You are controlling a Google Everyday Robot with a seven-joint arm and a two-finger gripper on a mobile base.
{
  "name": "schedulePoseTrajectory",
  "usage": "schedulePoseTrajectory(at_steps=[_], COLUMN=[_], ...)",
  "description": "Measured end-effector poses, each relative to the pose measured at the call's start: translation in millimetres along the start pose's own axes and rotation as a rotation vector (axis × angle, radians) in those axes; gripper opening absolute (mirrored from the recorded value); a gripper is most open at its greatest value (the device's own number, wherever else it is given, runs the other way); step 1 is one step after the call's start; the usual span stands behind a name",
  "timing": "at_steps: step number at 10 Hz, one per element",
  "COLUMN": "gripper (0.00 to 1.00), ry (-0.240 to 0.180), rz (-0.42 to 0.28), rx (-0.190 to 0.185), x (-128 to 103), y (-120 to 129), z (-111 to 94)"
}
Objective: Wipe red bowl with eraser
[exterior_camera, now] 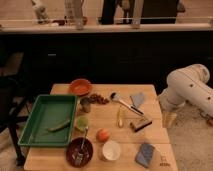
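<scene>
The red bowl (80,86) stands at the table's far left corner, just behind the green tray. Right of the table's middle lies the eraser (141,124), tan on top with a dark base, slightly askew. My gripper (169,120) hangs pointing down off the table's right edge, level with the eraser and about a hand's width to its right. It is open, holds nothing and touches nothing. The white arm (192,87) curves up and away to the right.
A green tray (50,97) with a green vegetable (60,125) fills the left side. Along the front stand a dark bowl with a spoon (80,150), a white bowl (111,150) and a blue-grey sponge (146,154). An orange fruit (103,135), a banana (119,117), a utensil (122,101) and a folded cloth (137,99) lie mid-table.
</scene>
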Motion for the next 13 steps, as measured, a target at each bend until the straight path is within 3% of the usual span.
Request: schedulePoseTrajectory(at_steps=[3, 6, 9, 13], gripper=[0.80, 0.80, 0.80, 0.80], ry=[-0.070, -0.146, -0.156, -0.165], rz=[-0.383, -0.571, -0.604, -0.599], rx=[-0.015, -0.023, -0.036, -0.024], x=[-47, -64, -66, -66], y=[21, 30, 15, -15], z=[9, 30, 49, 87])
